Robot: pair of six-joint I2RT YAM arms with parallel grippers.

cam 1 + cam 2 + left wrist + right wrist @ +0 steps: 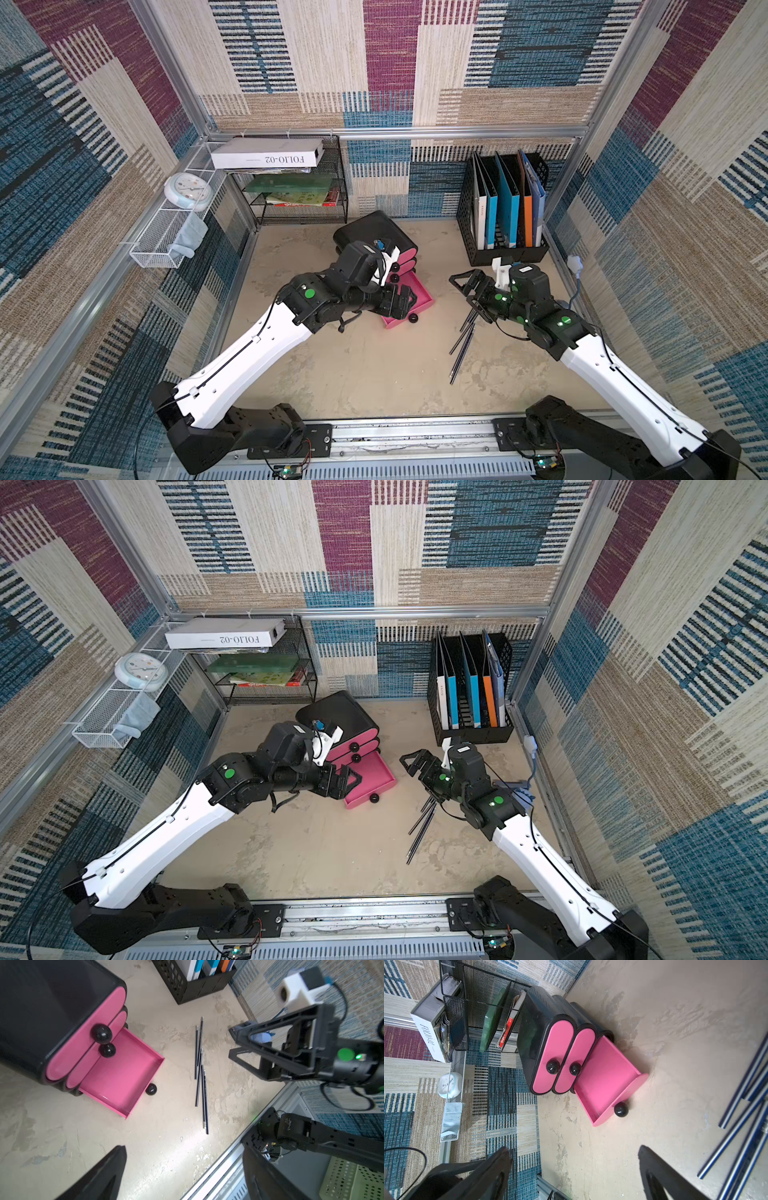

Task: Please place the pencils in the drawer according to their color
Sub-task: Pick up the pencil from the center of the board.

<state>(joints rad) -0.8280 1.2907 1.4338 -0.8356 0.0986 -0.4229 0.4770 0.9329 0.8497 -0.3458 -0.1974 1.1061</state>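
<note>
Your right claw (462, 287), spread wide and empty, hovers near the thin navy-striped pencils (463, 345), which lie between it and the open pink drawer (417, 295), at a slant to the drawer's front.

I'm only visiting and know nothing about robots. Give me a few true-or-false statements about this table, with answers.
1. The bottom drawer is pulled out. True.
2. Pencils already lie in that open drawer. False: it is empty; the pencils lie on the table.
3. The right fingers grip a pencil. False: they stand open and hold nothing.
4. The two upper drawers are shut. True.
</note>
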